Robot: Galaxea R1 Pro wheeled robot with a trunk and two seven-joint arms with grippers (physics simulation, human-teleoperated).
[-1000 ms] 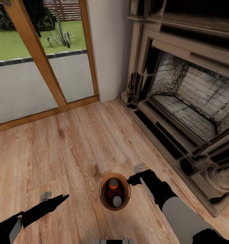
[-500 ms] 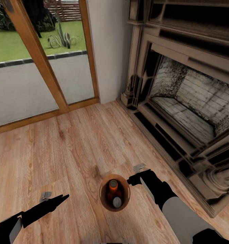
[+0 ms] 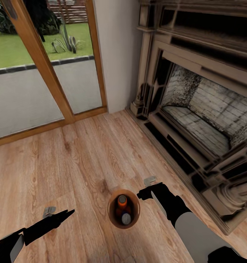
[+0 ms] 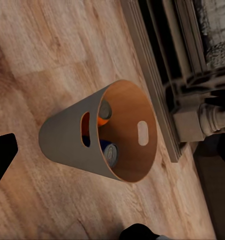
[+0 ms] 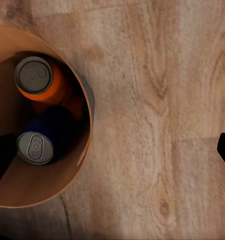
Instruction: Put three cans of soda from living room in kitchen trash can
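The brown tash can (image 3: 123, 209) stands upright on the wood floor between my two arms. Inside it I see an orange can of soda (image 3: 122, 199) and a blue one with a grey top (image 3: 126, 218). The right wrist view looks down into the tash can (image 5: 85, 150) at the orange can (image 5: 36, 76) and the blue can (image 5: 36, 146); an orange patch between them is too hidden to identify. My right gripper (image 3: 147, 187) hovers open just right of the rim. My left gripper (image 3: 59, 212) is open, well to the left. The left wrist view shows the tash can (image 4: 67, 140) from the side.
A large stone fireplace (image 3: 196, 109) with a raised hearth edge runs along the right. A glass door with a wooden frame (image 3: 42, 73) and a white wall corner (image 3: 116, 54) close the far side. Wood plank floor (image 3: 83, 157) lies ahead and to the left.
The whole head view has shifted a little and the tash can looks slightly smaller. A piece of my base at the bottom edge has left the view. Both arms keep their pose.
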